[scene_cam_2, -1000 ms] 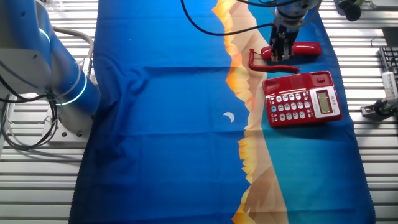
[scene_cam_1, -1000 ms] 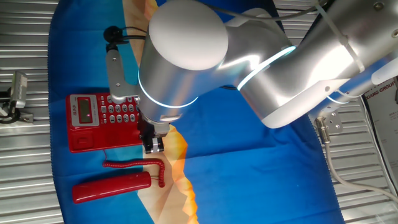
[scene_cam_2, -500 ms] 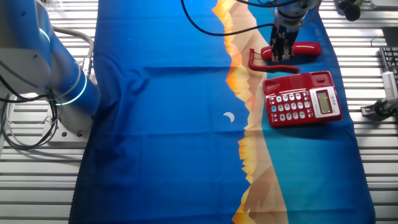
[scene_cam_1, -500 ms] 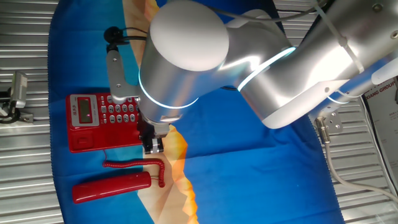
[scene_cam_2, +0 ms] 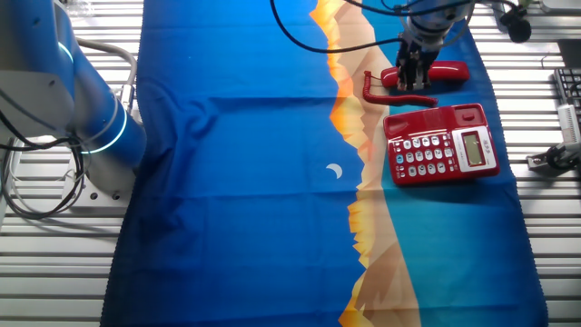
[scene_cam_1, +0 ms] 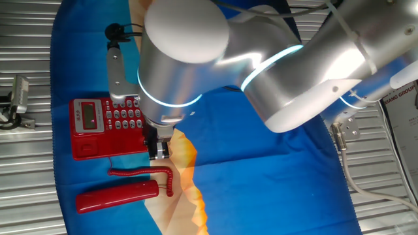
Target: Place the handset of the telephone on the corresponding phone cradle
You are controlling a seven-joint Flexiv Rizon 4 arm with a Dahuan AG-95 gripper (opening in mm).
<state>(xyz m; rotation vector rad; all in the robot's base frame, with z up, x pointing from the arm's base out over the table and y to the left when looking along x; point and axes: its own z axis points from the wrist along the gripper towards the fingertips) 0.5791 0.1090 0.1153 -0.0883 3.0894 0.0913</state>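
I have the handset [scene_cam_1: 117,195] lying flat on the blue cloth [scene_cam_1: 261,189], off the telephone [scene_cam_1: 108,127] and just beside it; in the one fixed view it sits at about six o'clock from the base, its long axis roughly parallel to the base's near edge; its coiled cord [scene_cam_1: 140,173] lies between the two, running along the gap and bending down at its right end beside the handset's right tip. In the other fixed view the handset [scene_cam_2: 445,72] shows at twelve o'clock from the telephone [scene_cam_2: 442,143], partly behind the tool, with the cord [scene_cam_2: 386,91] trailing to its left. The phone cradle [scene_cam_1: 104,149] is the plain red strip along the base's edge that faces the handset; nothing rests in it; the keypad and small screen lie on the far half.

My gripper [scene_cam_1: 160,150] hangs below the big silver wrist, at about three o'clock from the cradle and twelve o'clock from the cord's bend; in the other fixed view the gripper [scene_cam_2: 414,80] points down over the handset's left part; the fingers appear close together, but I cannot tell whether the jaws are released or clenched, nor whether they touch the handset.
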